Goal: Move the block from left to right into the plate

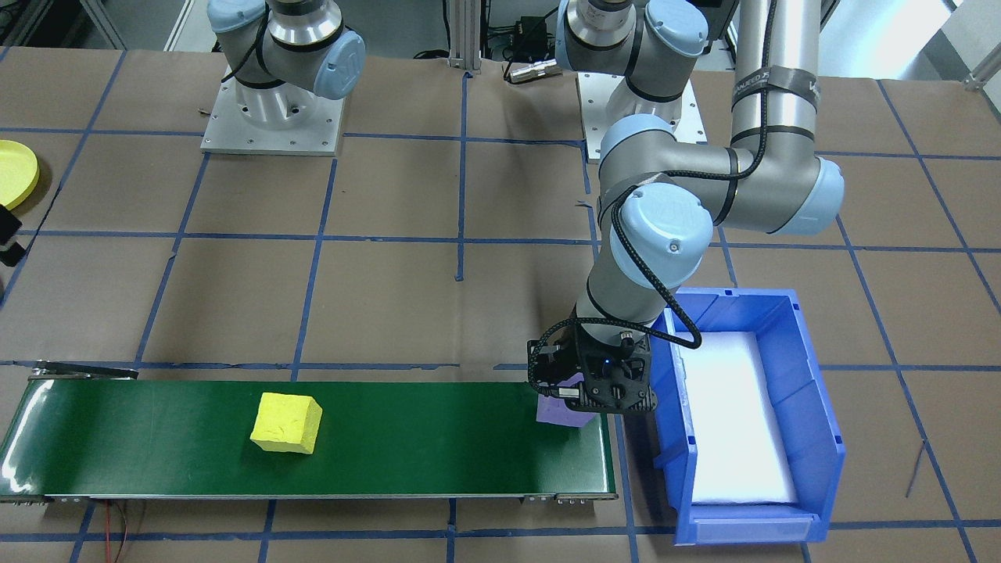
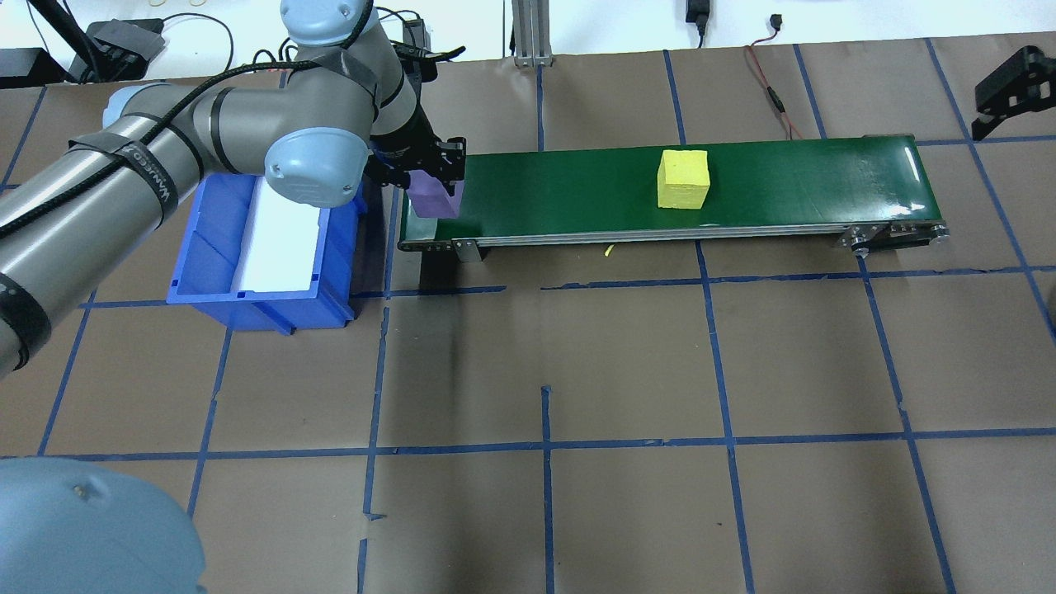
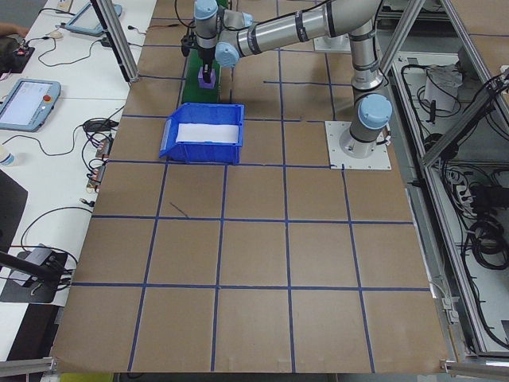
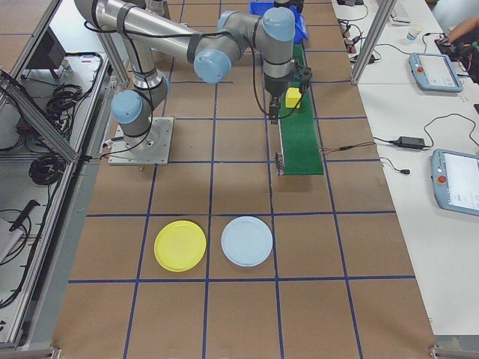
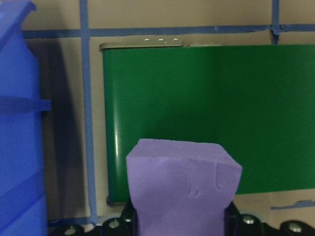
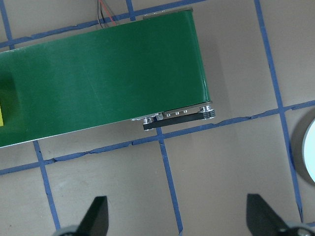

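Purple block (image 5: 183, 189) gripped, left gripper (image 1: 588, 393) wrist-down

The left gripper (image 1: 583, 399) hides most of the purple block (image 1: 565, 412) at the green conveyor (image 1: 156, 438) end. The yellow plate (image 1: 16, 173) is cut by the frame edge, far from the conveyor. The right gripper's fingertips (image 6: 97, 210) barely show.

We see the left arm (image 2: 165, 157) stretched forward, its wrist pointing straight down. Its left gripper (image 2: 436, 177) has both fingers clamped against the sides of the purple block (image 5: 183, 189). Our right arm (image 4: 224, 41) reaches out with elbow bent, and the right gripper (image 6: 177, 216) faces downward, its fingers (image 6: 97, 212) spread wide apart, holding nothing.
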Action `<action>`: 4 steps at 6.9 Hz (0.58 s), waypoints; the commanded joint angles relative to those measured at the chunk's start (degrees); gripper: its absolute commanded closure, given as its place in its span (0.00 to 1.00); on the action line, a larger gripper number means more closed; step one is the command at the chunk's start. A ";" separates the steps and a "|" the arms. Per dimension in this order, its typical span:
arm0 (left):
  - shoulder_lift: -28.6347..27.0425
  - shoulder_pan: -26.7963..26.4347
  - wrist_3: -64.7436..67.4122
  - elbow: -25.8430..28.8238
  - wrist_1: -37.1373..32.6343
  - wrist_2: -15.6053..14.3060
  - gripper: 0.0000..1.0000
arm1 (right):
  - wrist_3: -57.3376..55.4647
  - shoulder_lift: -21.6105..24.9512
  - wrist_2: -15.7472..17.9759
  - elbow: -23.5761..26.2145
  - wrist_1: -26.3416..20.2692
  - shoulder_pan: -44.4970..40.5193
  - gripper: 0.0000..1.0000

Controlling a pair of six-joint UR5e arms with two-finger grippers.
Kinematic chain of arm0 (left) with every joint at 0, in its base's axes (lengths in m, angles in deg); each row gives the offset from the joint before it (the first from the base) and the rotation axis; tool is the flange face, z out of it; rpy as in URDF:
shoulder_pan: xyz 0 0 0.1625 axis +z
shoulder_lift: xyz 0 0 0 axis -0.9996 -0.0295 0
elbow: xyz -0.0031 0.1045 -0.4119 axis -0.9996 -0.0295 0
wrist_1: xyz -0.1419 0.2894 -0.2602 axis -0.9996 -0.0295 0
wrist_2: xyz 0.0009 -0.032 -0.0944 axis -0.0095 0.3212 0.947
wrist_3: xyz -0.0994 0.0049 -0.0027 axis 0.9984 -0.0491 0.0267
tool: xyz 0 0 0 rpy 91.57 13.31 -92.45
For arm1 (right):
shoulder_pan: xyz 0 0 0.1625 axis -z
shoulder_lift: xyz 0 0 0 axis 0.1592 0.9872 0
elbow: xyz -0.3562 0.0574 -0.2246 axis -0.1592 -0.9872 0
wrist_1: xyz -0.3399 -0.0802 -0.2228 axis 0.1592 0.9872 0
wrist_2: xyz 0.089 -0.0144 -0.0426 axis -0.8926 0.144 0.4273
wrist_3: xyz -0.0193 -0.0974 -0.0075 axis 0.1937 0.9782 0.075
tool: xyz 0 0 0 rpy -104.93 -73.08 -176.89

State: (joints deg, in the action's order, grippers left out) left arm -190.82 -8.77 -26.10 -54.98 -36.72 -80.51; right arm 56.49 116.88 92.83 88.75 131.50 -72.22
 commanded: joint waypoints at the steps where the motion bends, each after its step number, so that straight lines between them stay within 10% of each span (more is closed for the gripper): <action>1: -2.79 -0.04 -0.10 0.05 4.22 0.37 0.46 | 2.11 -5.75 0.17 -0.65 7.08 -0.14 0.00; 2: -2.28 -0.04 -0.10 0.14 4.42 0.46 0.07 | 4.05 -10.74 -0.35 -4.50 6.95 -0.14 0.00; 4: -1.49 0.05 -0.36 0.31 4.42 0.02 0.00 | 4.33 -17.18 -7.55 -10.41 6.77 -0.57 0.00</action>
State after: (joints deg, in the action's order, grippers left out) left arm -192.91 -8.75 -26.37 -54.77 -32.42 -80.29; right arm 60.16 103.67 88.36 81.38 138.25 -72.50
